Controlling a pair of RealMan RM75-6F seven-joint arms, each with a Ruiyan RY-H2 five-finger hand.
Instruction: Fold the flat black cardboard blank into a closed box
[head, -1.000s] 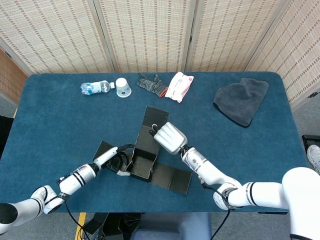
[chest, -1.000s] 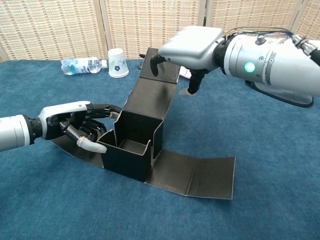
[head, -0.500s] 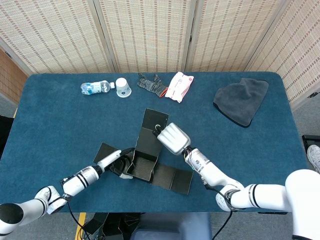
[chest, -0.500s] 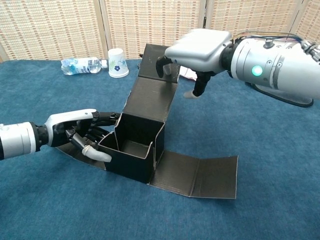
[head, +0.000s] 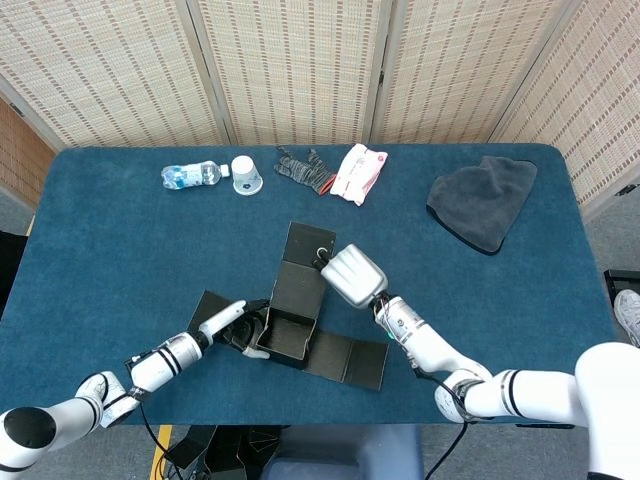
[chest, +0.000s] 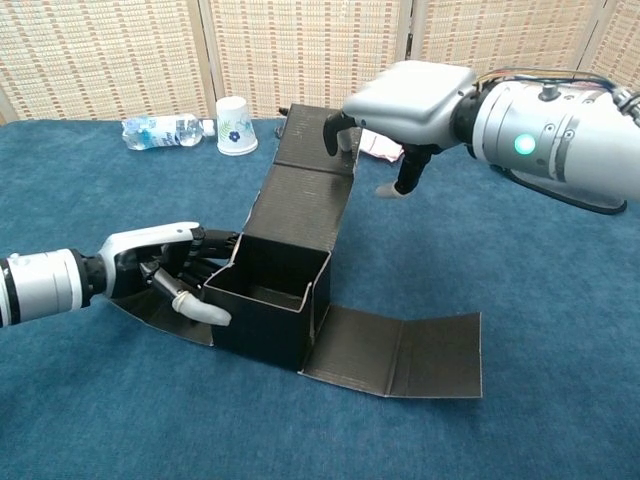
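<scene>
Cardboard box (chest: 270, 305) mid-table, half-formed, shifted slightly toward right hand (chest: 400, 100) since a second ago. Right hand pinches rear lid flap (chest: 312, 150). Left hand (chest: 165, 270) braces left wall, fingers spread, gripping nothing. Lid still open.
</scene>
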